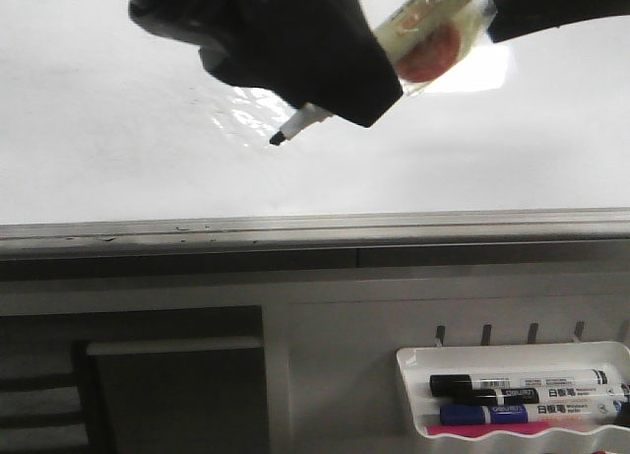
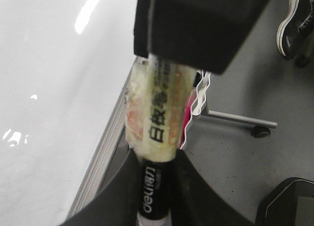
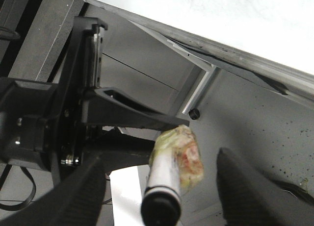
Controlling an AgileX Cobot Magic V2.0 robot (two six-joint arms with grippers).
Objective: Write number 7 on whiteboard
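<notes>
The whiteboard (image 1: 108, 149) fills the upper front view, glossy white with glare; no number 7 or any drawn line shows on it. My left gripper (image 1: 325, 80) is shut on a black-tipped marker (image 1: 292, 129), whose tip points down-left well in front of the board. In the left wrist view the fingers (image 2: 122, 187) clamp the marker's black label band; its rear is wrapped in yellowish tape (image 2: 157, 108). My right gripper (image 3: 159, 160) is open, its fingers standing wide on either side of the marker's taped rear end (image 3: 179, 152) without touching it.
A grey metal strip (image 1: 295, 226) runs along the board's lower edge. A white marker tray (image 1: 409, 375) hangs at the lower right with a black marker (image 1: 512, 385), a blue one (image 1: 512, 413) and a pink item. Grey floor and shoes (image 2: 294, 25) lie below.
</notes>
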